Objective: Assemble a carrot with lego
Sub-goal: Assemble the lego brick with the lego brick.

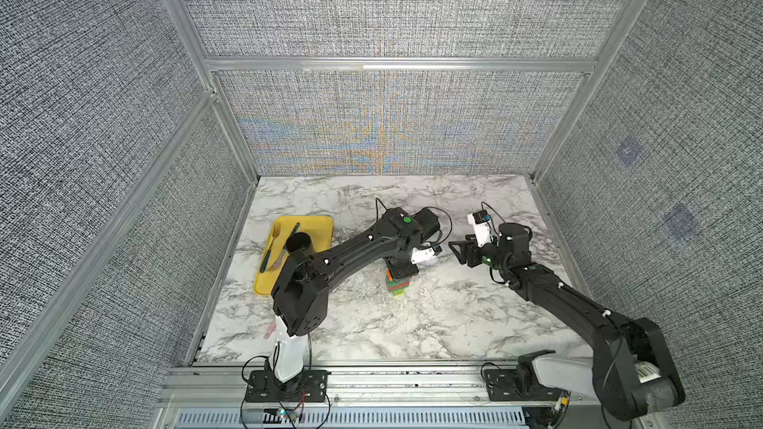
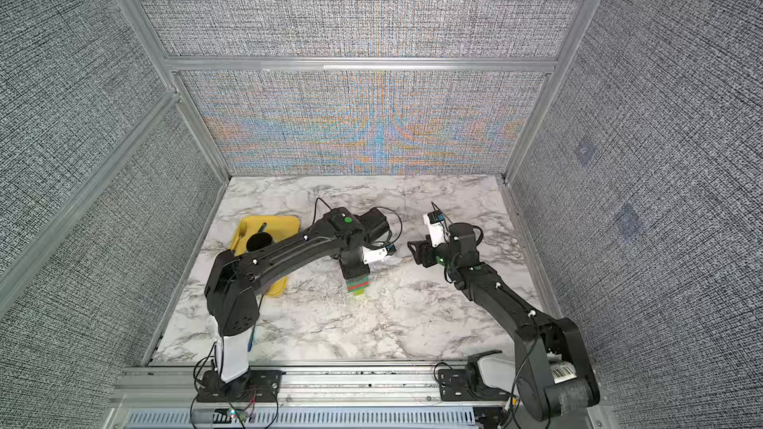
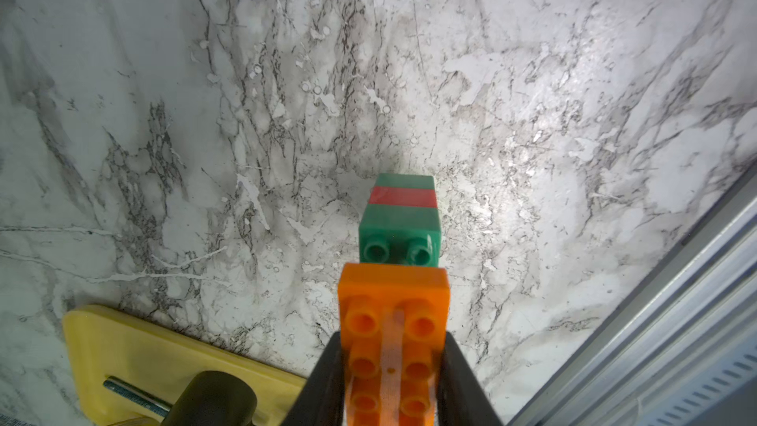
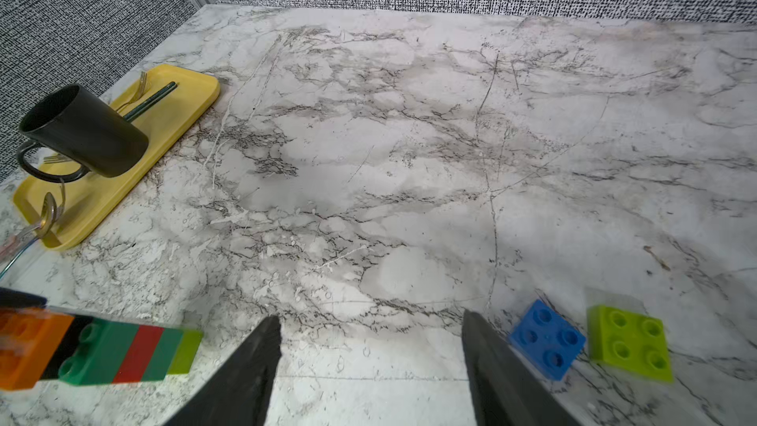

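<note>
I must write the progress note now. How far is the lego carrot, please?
Done: lime, dark green, red, dark green and orange bricks are joined as the carrot. In hand: the left pincer is shut on its orange brick, the lime end pointing down at the marble table. Left: the blue brick and lime brick lie loose beside the open, empty right pincer.

My test cell, a laboratory robot enclosure: grey fabric panels (image 1: 396,6) in aluminium framing (image 1: 400,64) wall a marble-patterned tabletop (image 1: 433,323); two arm bases are bolted to a front rail (image 1: 413,383).
</note>
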Tool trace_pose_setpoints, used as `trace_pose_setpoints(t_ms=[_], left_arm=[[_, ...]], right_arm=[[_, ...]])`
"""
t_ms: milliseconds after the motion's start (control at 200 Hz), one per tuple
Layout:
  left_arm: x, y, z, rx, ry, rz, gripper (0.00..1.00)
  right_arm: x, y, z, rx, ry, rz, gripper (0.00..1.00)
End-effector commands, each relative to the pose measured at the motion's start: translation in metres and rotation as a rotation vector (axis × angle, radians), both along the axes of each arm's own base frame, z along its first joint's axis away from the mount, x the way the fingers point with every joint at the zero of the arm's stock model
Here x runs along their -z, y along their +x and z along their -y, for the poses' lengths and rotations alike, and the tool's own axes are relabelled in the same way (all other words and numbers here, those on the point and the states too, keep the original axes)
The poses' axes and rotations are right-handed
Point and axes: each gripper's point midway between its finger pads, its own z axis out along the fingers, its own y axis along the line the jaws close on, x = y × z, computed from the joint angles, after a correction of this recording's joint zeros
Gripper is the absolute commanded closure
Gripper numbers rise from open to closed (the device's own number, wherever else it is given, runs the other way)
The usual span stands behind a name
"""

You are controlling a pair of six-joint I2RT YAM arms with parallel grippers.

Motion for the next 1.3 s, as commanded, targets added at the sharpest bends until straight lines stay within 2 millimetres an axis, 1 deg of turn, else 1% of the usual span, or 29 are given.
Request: trace_pose_setpoints(t_ms=[0,80,130,240,330,340,360,510,801,1001,1171,1296], left_arm=[[0.025,0.002,-0.003,-0.063,0.018,-0.056,0.98],[0.028,0.003,-0.009,-0.079,0.029,-0.066,0.97],[0.026,0.004,-0.01,-0.08,0.028,-0.053,0.96],[0.01,0.012,-0.003,-0.08,-0.019,-0.006,0.92],[0.003,0.016,0.004,-0.085,-0.046,0.017,0.85],[-0.006,0.017,0.004,-0.086,-0.066,0.033,0.85],[-0.011,0.017,0.006,-0.086,-0.077,0.042,0.83],[-0.021,0.016,0.01,-0.084,-0.112,0.057,0.73],[-0.021,0.016,0.01,-0.077,-0.117,0.068,0.62],[-0.013,0.015,0.009,-0.067,-0.101,0.05,0.61],[-0.007,0.015,0.01,-0.065,-0.092,0.038,0.58],[-0.011,0.016,0.01,-0.066,-0.098,0.044,0.56]], right_arm=[[-0.006,0.002,-0.002,-0.007,0.006,0.024,0.29],[-0.007,0.002,-0.001,-0.005,0.007,0.025,0.29],[-0.007,0.002,-0.001,-0.003,0.006,0.026,0.29],[-0.007,0.003,-0.001,0.001,0.007,0.026,0.29],[-0.007,0.003,-0.001,0.0,0.008,0.024,0.29],[-0.007,0.003,-0.001,0.001,0.008,0.023,0.29],[-0.007,0.003,-0.001,0.002,0.008,0.024,0.29],[-0.007,0.003,0.0,0.006,0.003,0.025,0.29],[-0.005,0.004,0.001,0.014,0.003,0.017,0.29],[-0.004,0.004,0.002,0.022,0.005,0.011,0.29],[0.0,0.005,0.003,0.036,0.004,-0.003,0.29],[0.003,0.007,0.006,0.056,0.002,-0.013,0.29]])
